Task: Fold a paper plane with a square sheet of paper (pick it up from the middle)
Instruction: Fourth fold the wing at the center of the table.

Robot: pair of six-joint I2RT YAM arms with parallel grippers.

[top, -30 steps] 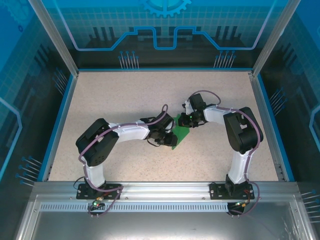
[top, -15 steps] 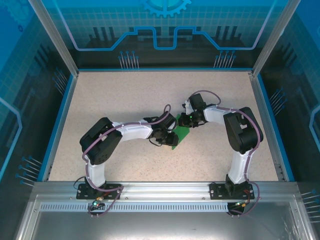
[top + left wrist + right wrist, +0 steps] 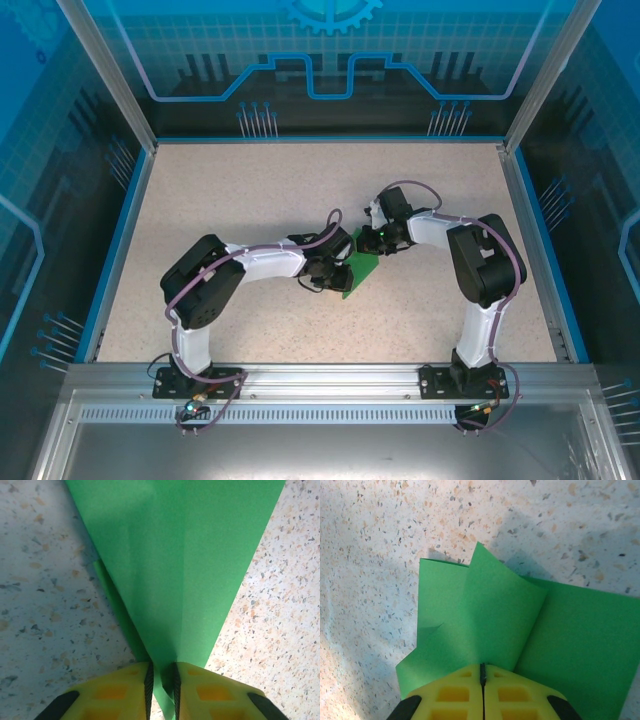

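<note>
The green paper lies partly folded near the middle of the table, between the two arms. It rests straight on the speckled surface, in no tray, box or other holder. The left gripper has its yellow fingers drawn narrow on the pointed end of the sheet, a thin strip of green caught between them. In its wrist view the paper widens away from it, and a lower layer peeks out along the left edge. The right gripper is closed tight at the opposite side, seemingly pinching the base of a raised flap whose corner stands up off the flat layer beneath. The step looks like laying and sharpening a fold while both ends are held. To do it well, one pinch should probably serve as a steady anchor while the other guides the flap down slowly. The loose edge wants to line up with the faint centre line before any pressing. Since the paper is thin, pulling the two grips apart could tear it or slide the whole sheet. The layers already sit slightly askew, so a hasty press would likely fix a crooked crease.
</note>
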